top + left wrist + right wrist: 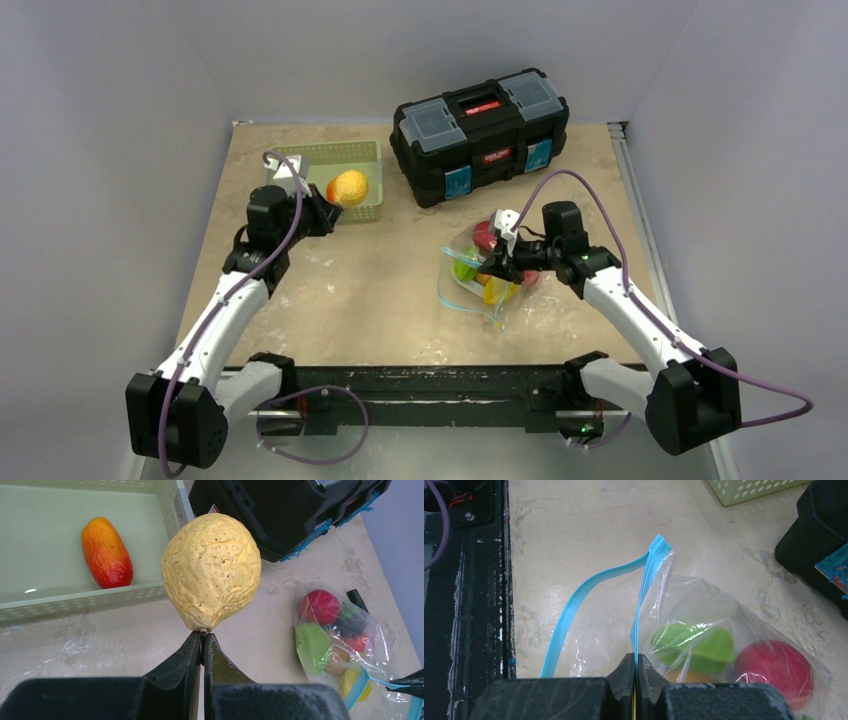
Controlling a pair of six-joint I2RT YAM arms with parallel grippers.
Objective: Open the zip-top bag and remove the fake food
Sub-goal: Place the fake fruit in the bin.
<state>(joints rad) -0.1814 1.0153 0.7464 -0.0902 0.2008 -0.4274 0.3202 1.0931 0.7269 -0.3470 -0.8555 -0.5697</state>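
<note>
Nearest the arm bases, the zip-top bag (480,285) lay on the tan table (380,330), right of centre. It was clear, crinkled plastic with a teal-blue zip strip (574,605). The strip's 2 sides stood apart at the mouth: 1 ran down toward the table's black near edge, and the other rose straight from the right gripper (636,660). That gripper's jaws were pressed together on this second side of the strip, with a thin fold of plastic between them. Fake food (696,642) showed through the plastic: a green piece, a red one (774,667) beside it, and something orange just under the green. The left wrist view also showed yellow and dark pieces deeper in the bag, too blurred to name.

Farther back on the left, the left gripper (201,640) was almost fully closed. It pinched the pointed tip of a yellow fruit (212,570) with pitted, wrinkled skin and held it clear of the table. The fruit sat against the near right corner of the green basket (75,602). Whether it hung over the inside or the rim, I could not tell. 1 orange-red fruit (106,552) lay on the basket floor.

Farthest off, right of the basket, stood a black toolbox (480,130).
</note>
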